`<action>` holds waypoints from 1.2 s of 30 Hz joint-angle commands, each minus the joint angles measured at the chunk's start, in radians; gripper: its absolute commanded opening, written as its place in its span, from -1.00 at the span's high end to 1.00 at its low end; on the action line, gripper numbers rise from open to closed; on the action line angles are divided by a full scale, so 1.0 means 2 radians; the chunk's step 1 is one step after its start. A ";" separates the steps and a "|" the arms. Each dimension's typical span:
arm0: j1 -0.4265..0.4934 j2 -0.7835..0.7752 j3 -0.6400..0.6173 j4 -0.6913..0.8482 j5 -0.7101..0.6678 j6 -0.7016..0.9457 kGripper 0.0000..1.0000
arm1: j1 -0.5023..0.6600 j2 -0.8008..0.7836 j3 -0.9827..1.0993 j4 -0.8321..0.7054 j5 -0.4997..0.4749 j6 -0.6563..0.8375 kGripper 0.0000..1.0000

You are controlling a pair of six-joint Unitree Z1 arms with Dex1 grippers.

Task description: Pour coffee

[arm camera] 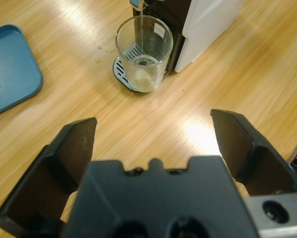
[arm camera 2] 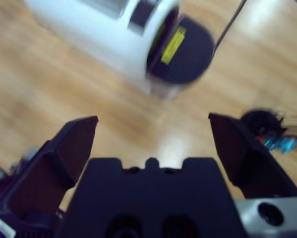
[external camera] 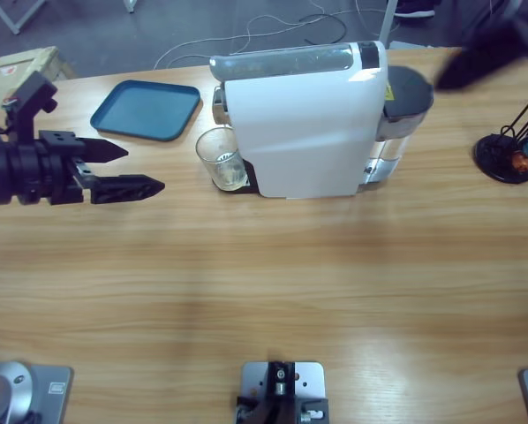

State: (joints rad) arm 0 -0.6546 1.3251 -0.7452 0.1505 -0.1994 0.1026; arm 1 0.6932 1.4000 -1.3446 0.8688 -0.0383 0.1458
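The left gripper gapes wide, empty, at centre frame; above it the glass already catches coffee, barely a film.

glass under machine spout, tray just left

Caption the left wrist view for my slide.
Open left pincer faces glass filling with coffee under white machine.

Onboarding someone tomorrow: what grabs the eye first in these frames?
The white coffee machine stands at the table's far middle, with a clear glass on its drip tray holding a thin layer of pale coffee. The left gripper, jaws open, points at the glass from the side; a blue tray lies behind it.
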 commanded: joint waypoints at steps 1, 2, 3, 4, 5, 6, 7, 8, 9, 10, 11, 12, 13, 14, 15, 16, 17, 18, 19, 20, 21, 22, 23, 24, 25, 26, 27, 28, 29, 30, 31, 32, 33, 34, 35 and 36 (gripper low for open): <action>-0.006 0.024 -0.015 0.001 0.005 0.008 -0.98 | 0.019 -0.169 0.219 -0.111 -0.008 0.012 -1.00; -0.007 0.024 -0.017 0.003 0.007 0.019 -0.98 | 0.019 -0.170 0.229 -0.122 -0.010 0.011 -1.00; -0.008 0.024 -0.020 0.007 0.007 0.028 -0.98 | 0.019 -0.169 0.234 -0.128 -0.013 0.010 -1.00; -0.010 0.023 -0.022 0.013 0.007 0.030 -0.98 | 0.019 -0.164 0.235 -0.132 -0.012 0.009 -1.00; -0.011 0.022 -0.022 0.016 0.006 0.031 -0.98 | 0.019 -0.161 0.235 -0.135 -0.012 0.009 -1.00; -0.014 0.021 -0.020 0.017 0.005 0.031 -0.98 | 0.019 -0.159 0.235 -0.138 -0.012 0.009 -1.00; -0.015 0.021 -0.019 0.018 0.004 0.031 -0.98 | 0.019 -0.157 0.235 -0.143 -0.012 0.009 -1.00; -0.017 0.020 -0.017 0.018 0.003 0.031 -0.98 | 0.020 -0.156 0.235 -0.146 -0.012 0.007 -1.00; -0.018 0.020 -0.017 0.018 0.003 0.031 -0.98 | 0.019 -0.157 0.235 -0.149 -0.013 0.005 -1.00; -0.019 0.020 -0.016 0.017 0.003 0.031 -0.98 | 0.019 -0.157 0.236 -0.150 -0.013 0.003 -1.00; -0.019 0.021 -0.017 0.017 0.003 0.030 -0.98 | 0.019 -0.156 0.237 -0.150 -0.014 0.003 -1.00; -0.019 0.021 -0.018 0.017 0.003 0.031 -0.98 | 0.019 -0.156 0.239 -0.150 -0.013 0.003 -1.00; -0.019 0.021 -0.018 0.017 0.004 0.031 -0.98 | 0.019 -0.155 0.242 -0.150 -0.013 0.003 -1.00; -0.019 0.021 -0.017 0.017 0.004 0.031 -0.98 | 0.019 -0.155 0.245 -0.150 -0.013 0.004 -1.00; -0.019 0.021 -0.017 0.018 0.004 0.031 -0.98 | 0.019 -0.155 0.246 -0.150 -0.012 0.004 -1.00; -0.019 0.021 -0.016 0.018 0.004 0.031 -0.98 | 0.019 -0.155 0.246 -0.150 -0.011 0.004 -1.00; -0.019 0.021 -0.015 0.018 0.004 0.031 -0.98 | 0.019 -0.154 0.247 -0.150 -0.010 0.004 -1.00; -0.019 0.021 -0.015 0.018 0.005 0.031 -0.98 | 0.019 -0.153 0.247 -0.151 -0.007 0.004 -1.00; -0.019 0.021 -0.015 0.018 0.005 0.030 -0.98 | 0.019 -0.152 0.247 -0.152 -0.005 0.004 -1.00; -0.019 0.022 -0.017 0.018 0.005 0.030 -0.98 | 0.019 -0.151 0.247 -0.153 -0.004 0.004 -1.00; -0.019 0.023 -0.017 0.018 0.005 0.031 -0.98 | 0.019 -0.150 0.247 -0.153 -0.004 0.004 -1.00; -0.019 0.023 -0.017 0.018 0.004 0.030 -0.98 | 0.019 -0.151 0.247 -0.153 -0.004 0.004 -1.00; -0.019 0.023 -0.016 0.018 0.004 0.030 -0.98 | 0.019 -0.153 0.247 -0.153 -0.005 0.004 -1.00; -0.019 0.023 -0.015 0.018 0.003 0.030 -0.98 | 0.019 -0.154 0.247 -0.152 -0.005 0.004 -1.00; -0.020 0.022 -0.013 0.018 0.003 0.030 -0.98 | 0.019 -0.155 0.247 -0.152 -0.005 0.004 -1.00; -0.020 0.020 -0.011 0.018 0.002 0.029 -0.98 | 0.019 -0.155 0.247 -0.152 -0.005 0.004 -1.00; -0.021 0.018 -0.009 0.018 0.002 0.029 -0.98 | 0.019 -0.156 0.247 -0.151 -0.005 0.004 -1.00; -0.022 0.017 -0.007 0.018 0.002 0.029 -0.98 | 0.019 -0.156 0.247 -0.151 -0.005 0.004 -1.00; -0.022 0.016 -0.006 0.018 0.003 0.029 -0.98 | 0.019 -0.156 0.247 -0.151 -0.005 0.004 -1.00; -0.022 0.016 -0.006 0.018 0.003 0.029 -0.98 | 0.020 -0.156 0.247 -0.150 -0.005 0.004 -1.00; -0.022 0.016 -0.006 0.018 0.003 0.029 -0.98 | 0.020 -0.156 0.247 -0.149 -0.005 0.004 -1.00; -0.022 0.016 -0.007 0.018 0.003 0.029 -0.98 | 0.020 -0.158 0.247 -0.148 -0.005 0.004 -1.00; -0.022 0.016 -0.007 0.018 0.003 0.029 -0.98 | 0.020 -0.159 0.247 -0.148 -0.005 0.004 -1.00; -0.023 0.016 -0.007 0.018 0.003 0.029 -0.98 | 0.020 -0.159 0.248 -0.148 -0.005 0.004 -1.00; -0.024 0.017 -0.006 0.018 0.003 0.029 -0.98 | 0.020 -0.159 0.248 -0.148 -0.005 0.004 -1.00; -0.025 0.017 -0.007 0.018 0.003 0.029 -0.98 | 0.020 -0.159 0.248 -0.148 -0.005 0.004 -1.00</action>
State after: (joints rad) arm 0 -0.6897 1.3387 -0.7804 0.1714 -0.1994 0.1567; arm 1 0.7204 1.0975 -0.8727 0.5743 -0.0533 0.1606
